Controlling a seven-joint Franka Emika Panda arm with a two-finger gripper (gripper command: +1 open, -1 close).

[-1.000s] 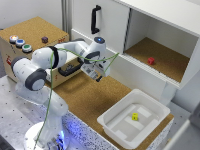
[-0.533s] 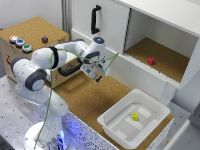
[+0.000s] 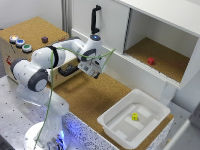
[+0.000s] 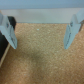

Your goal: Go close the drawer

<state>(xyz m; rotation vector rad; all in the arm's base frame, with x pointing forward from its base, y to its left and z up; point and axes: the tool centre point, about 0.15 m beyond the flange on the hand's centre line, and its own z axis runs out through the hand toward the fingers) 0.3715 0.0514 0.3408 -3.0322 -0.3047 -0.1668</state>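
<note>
Half a second on and my gripper has shifted a little toward the box: it hangs now, just past the front of the cork-topped box, above the cork bench. The approach is under way.

Jaws are spread wide and holding nothing. In the wrist view the two pale fingers stand well apart with only bare cork between them.

The drawer is at the lower front of that box, tan face with its black bar handle, and it looks pulled out, though my forearm hides much of it, so I cannot tell by how much. It sits just beside my gripper, between it and the box. A dark edge at the side of the wrist view may be that handle, but it is too blurred to say.

So the drawer is not shut yet. My guess is I need to drop lower, get against the front face and push toward the box, squarely, or it may jam.
</note>
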